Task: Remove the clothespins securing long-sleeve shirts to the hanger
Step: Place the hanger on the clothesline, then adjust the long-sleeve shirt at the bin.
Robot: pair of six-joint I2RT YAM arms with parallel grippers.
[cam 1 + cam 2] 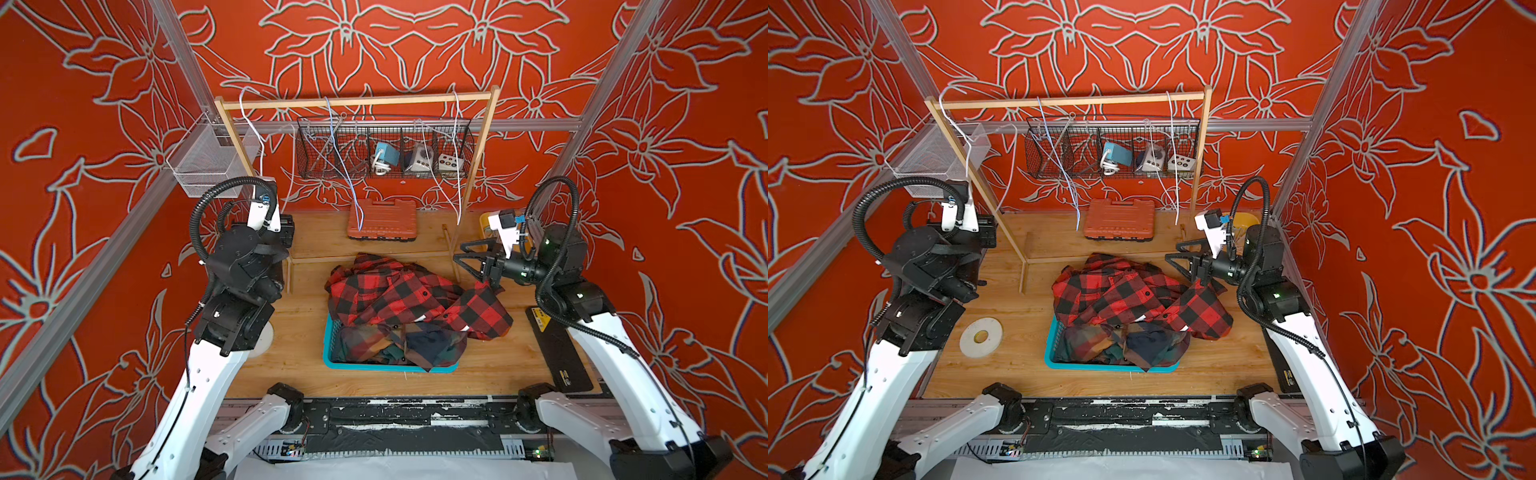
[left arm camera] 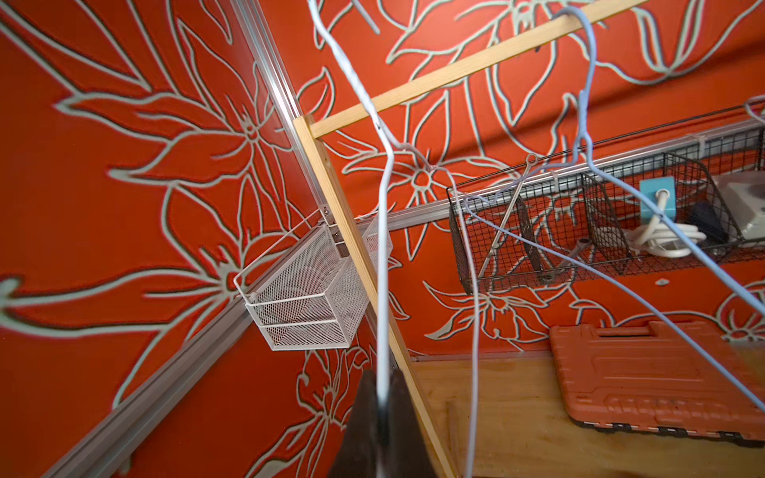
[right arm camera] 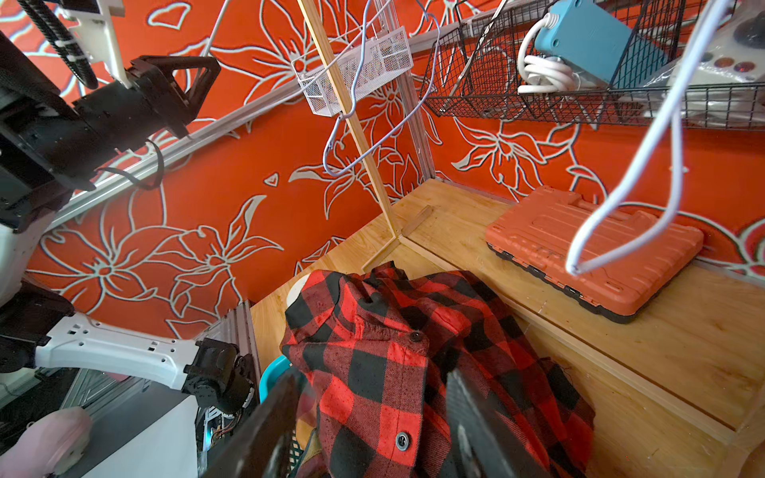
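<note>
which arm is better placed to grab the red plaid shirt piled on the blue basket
Right. The right gripper is open close by the red plaid shirt; the left gripper is shut on a white wire hanger at the rack, away from it.

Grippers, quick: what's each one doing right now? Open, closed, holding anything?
Left gripper: jaws closed on the white wire hanger.
Right gripper: jaws open, holding nothing, pointed at the red plaid shirt.

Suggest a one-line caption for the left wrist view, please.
Left hand shut on a bare white wire hanger at the wooden rack.
</note>
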